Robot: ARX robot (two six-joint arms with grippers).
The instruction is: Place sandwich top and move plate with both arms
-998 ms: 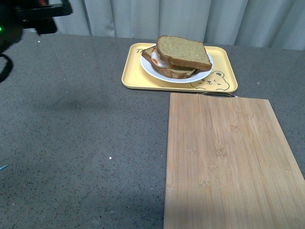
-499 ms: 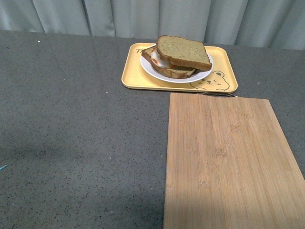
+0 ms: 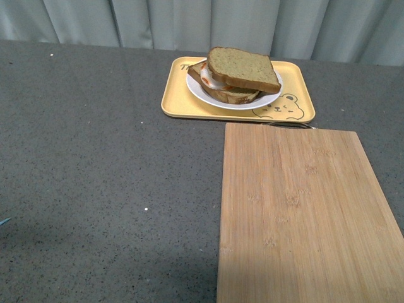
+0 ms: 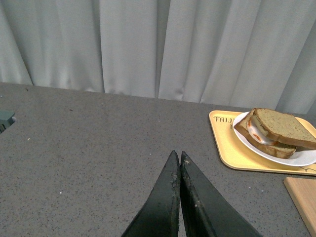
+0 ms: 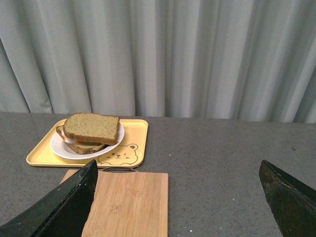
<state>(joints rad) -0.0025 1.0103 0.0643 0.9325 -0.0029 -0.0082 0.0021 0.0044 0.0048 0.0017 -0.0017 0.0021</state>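
Observation:
The sandwich top (image 3: 243,68), a speckled tan-brown slice, lies on the egg-bearing slice on the round white plate (image 3: 208,95). It also shows in the left wrist view (image 4: 284,126) and the right wrist view (image 5: 92,127). The plate shows in the left wrist view (image 4: 301,158) and the right wrist view (image 5: 61,149). Neither arm shows in the front view. My left gripper (image 4: 177,157) is shut and empty, above bare table well away from the plate. My right gripper (image 5: 177,175) is open wide and empty, above the table beside the board, far from the plate.
The plate sits in a yellow tray with a bear drawing (image 3: 173,95). A bamboo cutting board (image 3: 303,208) lies just in front of the tray, with a metal handle at its far edge. Grey curtains (image 3: 189,22) hang behind the grey table (image 3: 95,177).
A black arm seen at the far left corner of the front view a second ago has left that view. The sandwich, plate, tray and board have not moved.

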